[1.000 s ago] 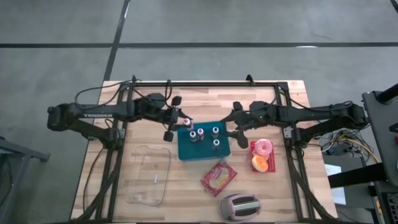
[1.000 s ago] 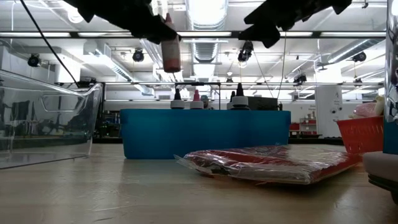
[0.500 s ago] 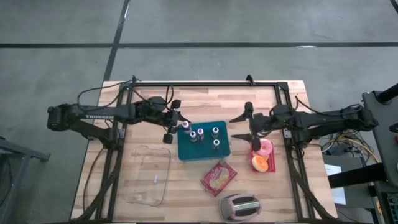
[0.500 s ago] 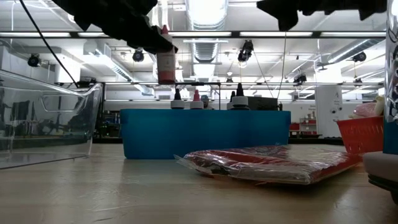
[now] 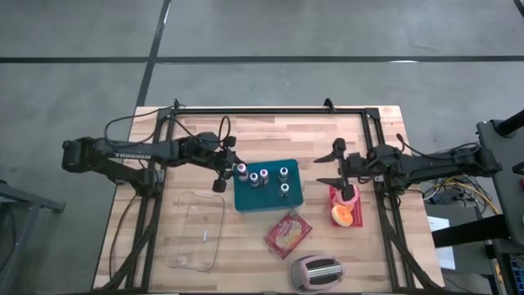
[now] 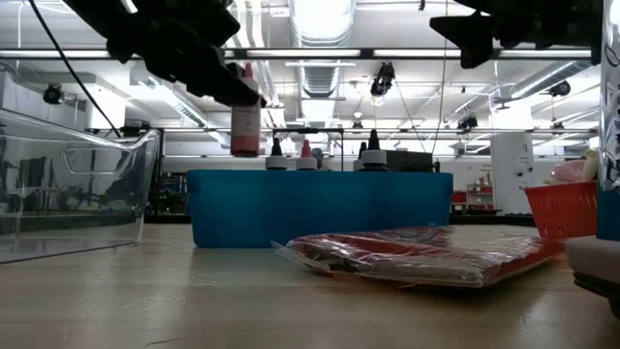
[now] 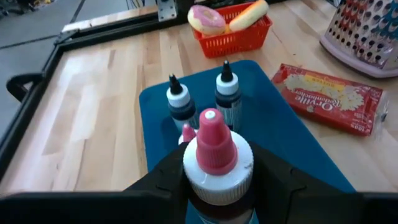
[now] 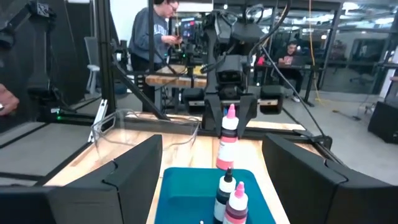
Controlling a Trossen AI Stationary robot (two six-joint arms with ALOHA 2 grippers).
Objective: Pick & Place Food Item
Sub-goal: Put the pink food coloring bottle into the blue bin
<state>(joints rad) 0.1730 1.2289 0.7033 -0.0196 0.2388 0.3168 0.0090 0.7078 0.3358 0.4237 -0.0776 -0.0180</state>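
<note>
Low view: pink-capped bottle [image 6: 245,111] upright, long axis vertical, cap up.
Left gripper [image 5: 223,169]: clamps the bottle.
Right gripper [image 5: 336,166]: wide, empty.

A small bottle [image 7: 216,163] with a pink pointed cap and white collar is hanging upright in the air above the left edge of a teal tray [image 5: 268,199], its dark body gripped on both sides by the left gripper [image 5: 224,166]. Four more small bottles [image 5: 264,178] are standing upright inside the tray, three with dark caps and one with a pink cap. The tray is sitting on the wooden table [image 5: 270,131], near its middle.
</note>
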